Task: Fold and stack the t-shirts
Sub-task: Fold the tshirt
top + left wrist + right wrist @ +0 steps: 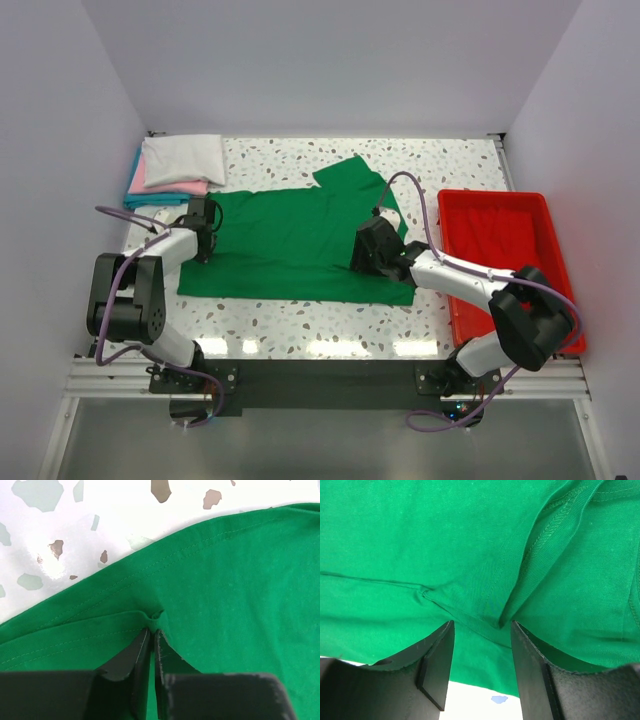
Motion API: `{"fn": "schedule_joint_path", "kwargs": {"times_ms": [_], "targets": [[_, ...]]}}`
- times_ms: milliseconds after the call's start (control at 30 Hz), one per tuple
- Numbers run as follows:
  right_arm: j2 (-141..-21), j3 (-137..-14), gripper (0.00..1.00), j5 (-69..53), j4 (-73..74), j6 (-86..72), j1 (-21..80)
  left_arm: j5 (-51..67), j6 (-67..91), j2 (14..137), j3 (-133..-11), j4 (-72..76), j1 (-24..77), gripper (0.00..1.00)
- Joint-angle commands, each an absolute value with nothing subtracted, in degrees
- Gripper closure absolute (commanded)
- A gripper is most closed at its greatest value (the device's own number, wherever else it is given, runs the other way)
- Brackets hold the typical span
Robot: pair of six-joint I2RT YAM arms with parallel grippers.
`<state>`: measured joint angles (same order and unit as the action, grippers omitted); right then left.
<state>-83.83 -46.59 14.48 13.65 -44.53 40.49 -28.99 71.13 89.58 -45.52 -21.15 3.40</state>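
A bright green t-shirt [290,240] lies spread on the speckled table, one sleeve sticking up at the back. My left gripper [203,243] is at the shirt's left edge, shut on a pinch of the green hem [156,622]. My right gripper [362,262] is open over the shirt's right part, its fingers [440,655] either side of a collar fold [530,560]. Folded white [183,158], pink [165,186] and teal [152,199] shirts are stacked at the back left.
A red plastic tray [505,250] stands at the right, under my right arm. White walls close in the table on three sides. The table's front edge [320,350] runs just behind the arm bases.
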Motion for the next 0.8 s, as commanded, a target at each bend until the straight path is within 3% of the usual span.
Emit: {"fn": "schedule_joint_path", "kwargs": {"times_ms": [0, 767], "targets": [[-83.23, -46.67, 0.47, 16.61, 10.37, -44.91, 40.69, -30.94, 72.16, 87.90, -47.20, -21.88, 3.43, 0.89], [-82.09, -43.24, 0.46, 18.90, 10.37, -48.25, 40.78, -31.29, 71.10, 83.85, -45.97, -22.24, 3.43, 1.00]]}}
